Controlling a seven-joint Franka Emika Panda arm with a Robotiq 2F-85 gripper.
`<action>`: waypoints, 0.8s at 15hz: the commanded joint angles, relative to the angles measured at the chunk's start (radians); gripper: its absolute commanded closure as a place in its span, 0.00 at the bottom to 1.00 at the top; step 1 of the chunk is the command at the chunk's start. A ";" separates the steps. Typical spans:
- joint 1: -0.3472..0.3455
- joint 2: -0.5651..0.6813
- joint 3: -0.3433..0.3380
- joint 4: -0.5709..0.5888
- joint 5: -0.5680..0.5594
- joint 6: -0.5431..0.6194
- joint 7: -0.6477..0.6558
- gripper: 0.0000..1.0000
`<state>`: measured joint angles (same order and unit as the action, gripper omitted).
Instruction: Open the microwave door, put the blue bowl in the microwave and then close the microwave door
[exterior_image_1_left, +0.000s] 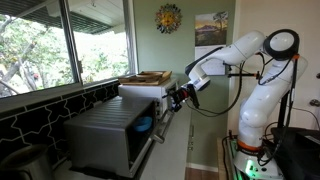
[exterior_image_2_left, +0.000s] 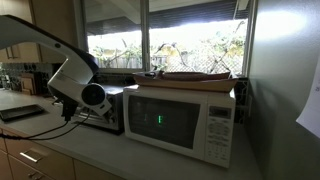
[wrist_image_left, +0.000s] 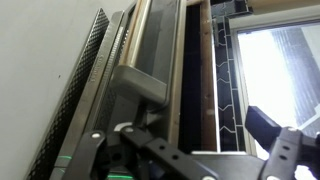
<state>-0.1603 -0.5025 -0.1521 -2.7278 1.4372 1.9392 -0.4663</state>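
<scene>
Exteriors opposed along counter (exterior_image_2_left: 90, 150), wrist near microwave (wrist_image_left: 150, 60)

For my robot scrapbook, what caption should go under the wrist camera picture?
Open gripper up close to the handle of the grey microwave door.

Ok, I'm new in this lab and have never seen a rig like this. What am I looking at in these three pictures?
The white jointed machine is a robot arm with a two-fingered gripper at its end. Two pictures come from cameras standing in the room. The third comes from a camera on the arm's wrist, looking past the gripper. On the counter stand a large grey brushed-metal microwave and a smaller white microwave bearing a wooden tray. A blue patch at the grey one's front is probably the blue bowl; whether it sits inside I cannot tell. The gripper is open, holds nothing and is close to the grey door's handle.
</scene>
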 joint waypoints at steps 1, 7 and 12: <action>-0.021 -0.033 0.025 -0.023 0.031 0.006 -0.016 0.00; -0.026 -0.044 0.054 -0.013 0.082 0.040 -0.003 0.00; -0.027 -0.053 0.074 -0.006 0.116 0.070 -0.003 0.00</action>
<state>-0.1771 -0.5304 -0.1051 -2.7222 1.5185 1.9785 -0.4674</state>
